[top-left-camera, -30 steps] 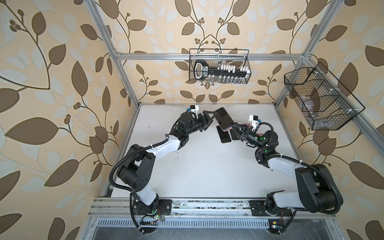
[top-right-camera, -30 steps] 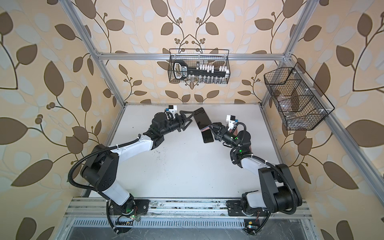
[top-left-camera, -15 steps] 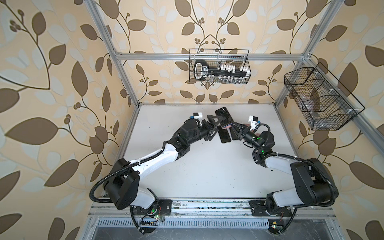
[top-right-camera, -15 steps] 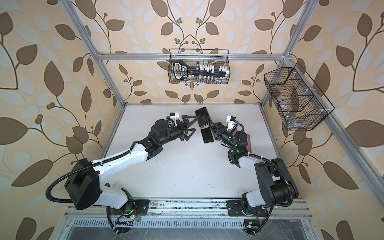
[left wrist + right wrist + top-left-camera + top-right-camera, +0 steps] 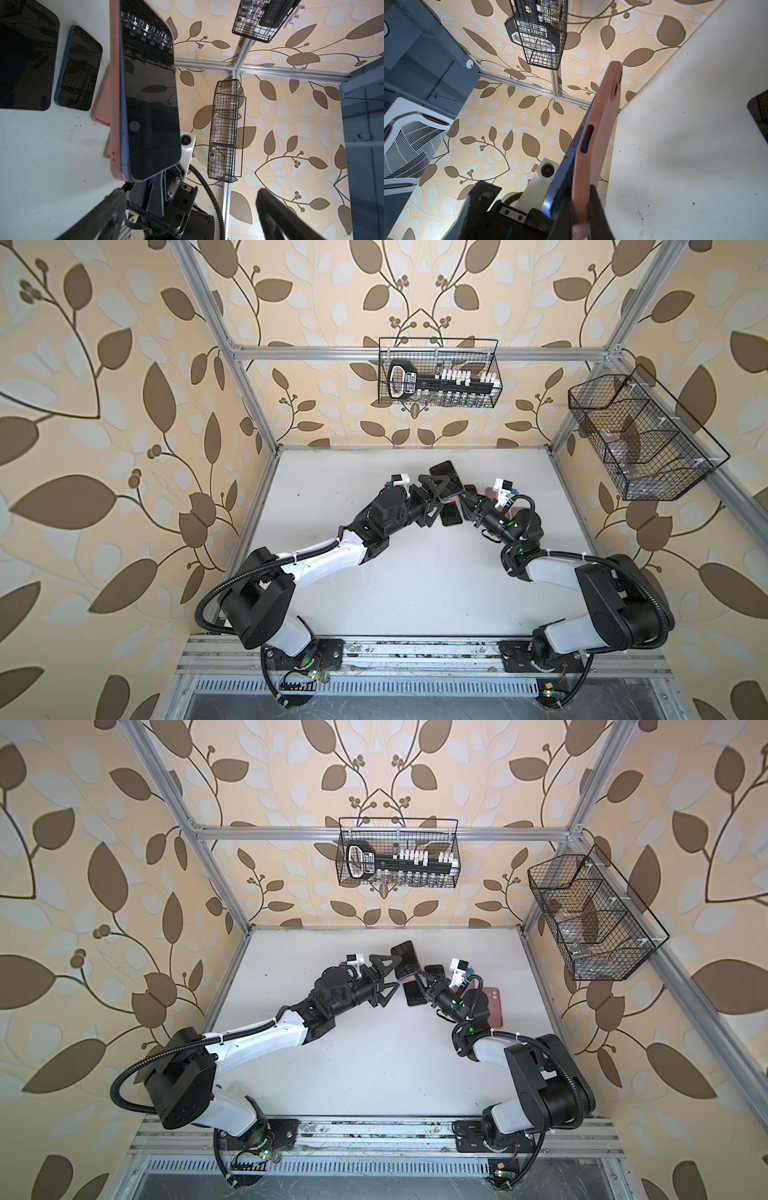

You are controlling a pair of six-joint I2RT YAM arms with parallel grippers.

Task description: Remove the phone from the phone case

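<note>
- A robot's right gripper [image 5: 419, 981] is clenched on the lower end of a salmon-pink soft phone case [image 5: 602, 124]. It holds the case tilted in the air over the rear of the table, with the dark-screened, blue-rimmed phone [image 5: 149, 83] in it.
- The left gripper [image 5: 392, 975] hangs just beside the phone, jaws spread wide and grasping nothing.
- In the right wrist view, the phone's lower corner stands clear of the case while its upper part sits in the shell. The separation looks begun, not finished.
- The next move likely calls for the left gripper to close on the phone's exposed edge and draw it away while the right gripper holds the case firm. A loose pinch could drop the handset.
- On the scuffed white tabletop [image 5: 374, 1060] below lie a large black-screened handset [image 5: 25, 62] and a smaller blue-rimmed handset [image 5: 79, 70]. A second pink case [image 5: 494, 1015] lies back up near the right arm.
- Beige leaf-patterned wallpaper [image 5: 124, 844] lines the aluminium-framed cell. One black wire basket [image 5: 399, 857] hangs on the rear wall and another wire basket [image 5: 594, 928] on the right.
</note>
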